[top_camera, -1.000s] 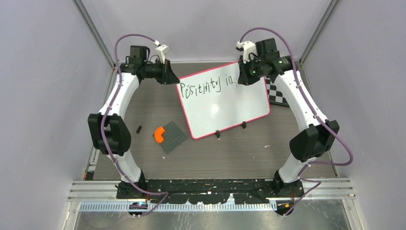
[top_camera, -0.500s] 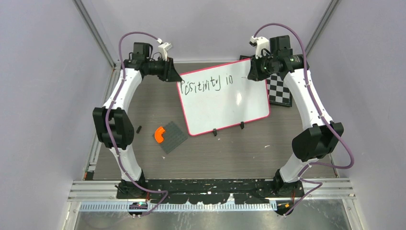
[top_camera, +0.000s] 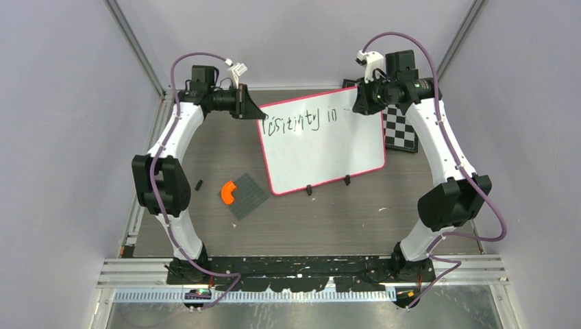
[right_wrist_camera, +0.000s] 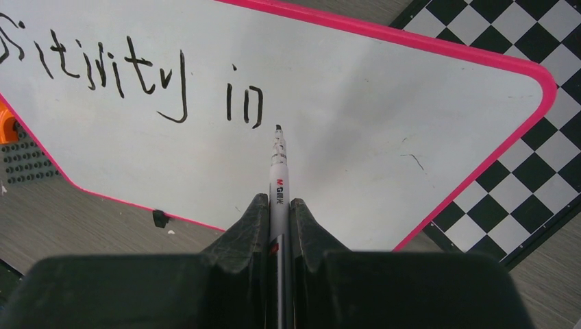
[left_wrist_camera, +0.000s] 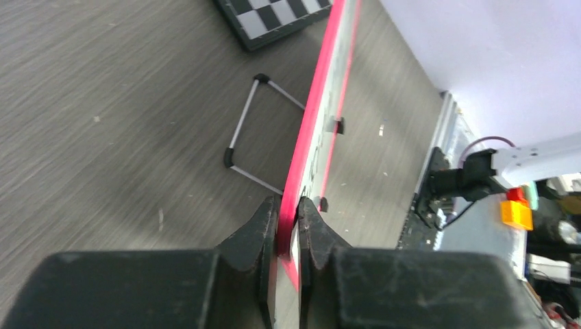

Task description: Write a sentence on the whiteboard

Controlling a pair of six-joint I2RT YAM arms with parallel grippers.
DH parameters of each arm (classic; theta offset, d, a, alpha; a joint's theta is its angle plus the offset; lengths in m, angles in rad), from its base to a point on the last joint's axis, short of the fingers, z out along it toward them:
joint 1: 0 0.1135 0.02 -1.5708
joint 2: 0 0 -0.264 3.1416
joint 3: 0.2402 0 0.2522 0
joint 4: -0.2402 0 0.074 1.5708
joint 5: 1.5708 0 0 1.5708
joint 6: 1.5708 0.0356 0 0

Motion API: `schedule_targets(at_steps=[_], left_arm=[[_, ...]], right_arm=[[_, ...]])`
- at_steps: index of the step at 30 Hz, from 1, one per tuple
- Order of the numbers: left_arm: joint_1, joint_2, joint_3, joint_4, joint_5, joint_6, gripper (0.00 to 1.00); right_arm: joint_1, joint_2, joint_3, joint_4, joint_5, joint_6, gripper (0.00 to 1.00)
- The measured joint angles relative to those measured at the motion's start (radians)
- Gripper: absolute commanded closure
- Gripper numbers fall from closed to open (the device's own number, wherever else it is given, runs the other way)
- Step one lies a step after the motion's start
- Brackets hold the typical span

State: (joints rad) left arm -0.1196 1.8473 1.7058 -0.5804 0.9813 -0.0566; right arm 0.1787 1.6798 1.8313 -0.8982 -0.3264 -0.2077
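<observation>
Whiteboard (top_camera: 322,154), top-left corner slightly right of before, rim tight in left tool (left_wrist_camera: 288,211), marker (right_wrist_camera: 279,164) in right tool (right_wrist_camera: 279,205).

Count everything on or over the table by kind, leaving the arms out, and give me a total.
whiteboard: 1
checkered chessboard: 1
marker: 1
dark grey studded plate: 1
orange curved piece: 1
small black piece: 1
Total: 6
</observation>
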Motion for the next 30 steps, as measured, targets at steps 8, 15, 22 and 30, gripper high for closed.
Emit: schedule_targets(at_steps=[8,15,22,30], left_arm=[[-0.002,0.053,0.076,-0.032,0.094,-0.003,1.0],[0.018,0.122,0.169,-0.154,0.129,0.119,1.0],[0.036,0.189,0.257,-0.271,0.168,0.225,1.0],[0.046,0.198,0.257,-0.293,0.184,0.249,1.0]], right_arm=[[0.0,0.001,0.0,0.0,0.021,-0.025,1.0],[0.0,0.015,0.0,0.001,0.029,-0.042,1.0],[0.0,0.017,0.0,0.009,0.027,-0.051,1.0],[0.005,0.041,-0.001,0.016,0.018,-0.051,1.0]])
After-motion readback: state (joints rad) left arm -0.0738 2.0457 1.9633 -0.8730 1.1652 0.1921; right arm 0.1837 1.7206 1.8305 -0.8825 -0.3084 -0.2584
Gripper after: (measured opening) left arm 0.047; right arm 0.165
